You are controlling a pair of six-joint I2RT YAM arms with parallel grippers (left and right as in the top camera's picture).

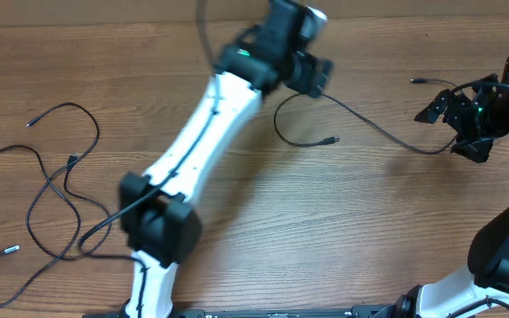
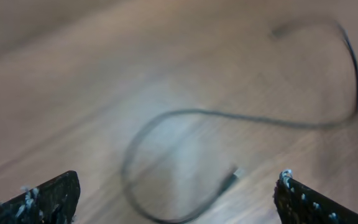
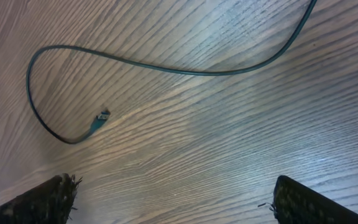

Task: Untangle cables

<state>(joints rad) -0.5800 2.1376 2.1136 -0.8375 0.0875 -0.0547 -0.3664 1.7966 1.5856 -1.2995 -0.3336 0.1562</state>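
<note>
overhead: my left arm stretches diagonally up the table [image 1: 237,230], so my left gripper [image 1: 313,76] hangs over the far end of the loose cable [image 1: 369,128]. this cable curls into a small loop and ends in a plug [image 1: 330,140], then runs right toward my right gripper [image 1: 463,124]. i judge each gripper sits near one end so the strand can be pulled out straight. the other cables [image 1: 56,181] lie in crossing strands at the left edge, well apart from both grippers.

left wrist: the view is blurred. my left gripper [image 2: 178,186] is spread wide with nothing between the fingers [image 2: 55,196]. the cable [image 2: 185,113] loops on the wood below, its plug [image 2: 232,179] inside my span.

right wrist: my right gripper [image 3: 174,186] is also released and holds nothing. the cable [image 3: 185,72] arcs across the wood ahead, its plug [image 3: 102,117] toward the left.

i can read no brand, label or writing in any view.
</note>
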